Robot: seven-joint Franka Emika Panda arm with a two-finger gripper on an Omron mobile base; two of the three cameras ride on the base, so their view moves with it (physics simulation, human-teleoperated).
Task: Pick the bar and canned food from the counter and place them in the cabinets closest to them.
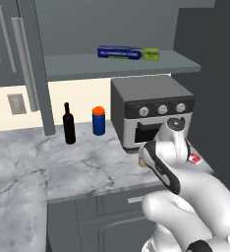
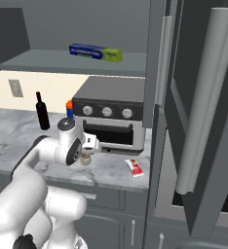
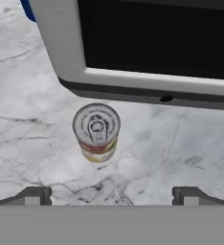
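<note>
**Above counter, gripper poised over can**

Over the counter (image 1: 87,167), gripper (image 3: 111,195) points downward, fingers spread wide, empty. One canned food (image 3: 96,131) stands upright before the toaster oven (image 2: 111,116). One bar (image 2: 134,167) lies flat nearby.

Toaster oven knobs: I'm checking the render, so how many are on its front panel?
3. The knobs sit in a row on the toaster oven above its door: left, middle, right. None looks hidden.
</note>
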